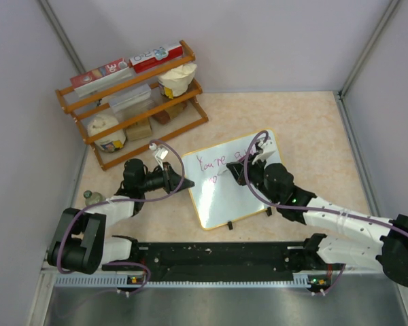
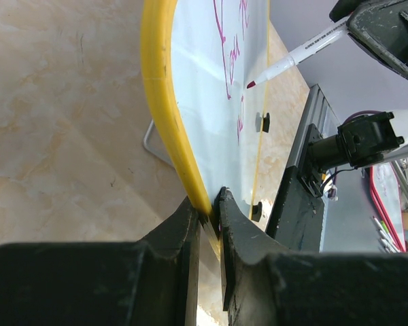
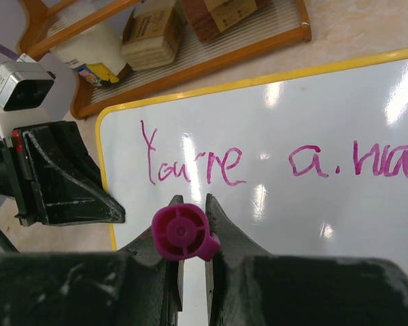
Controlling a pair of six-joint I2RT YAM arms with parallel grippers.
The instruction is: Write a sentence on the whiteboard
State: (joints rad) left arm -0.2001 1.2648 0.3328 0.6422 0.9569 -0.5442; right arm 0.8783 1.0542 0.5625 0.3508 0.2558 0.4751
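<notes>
The whiteboard (image 1: 224, 197) lies tilted on the table, with a yellow rim and magenta writing that reads "You're a.wa" (image 3: 190, 163). My left gripper (image 1: 180, 182) is shut on its left rim, and the yellow edge (image 2: 164, 129) sits pinched between the fingers (image 2: 209, 204). My right gripper (image 1: 238, 171) hangs over the board's middle, shut on a white marker (image 2: 306, 49) with a magenta end (image 3: 182, 232). The marker's tip (image 2: 250, 84) points at the board (image 2: 211, 102) just below the first written line. I cannot tell whether it touches.
A wooden rack (image 1: 132, 102) with boxes and white bags stands at the back left, close to the board's far corner. Two black clips (image 1: 230, 225) stick out of the board's near edge. A black rail (image 1: 217, 258) runs along the table front. Grey walls close in both sides.
</notes>
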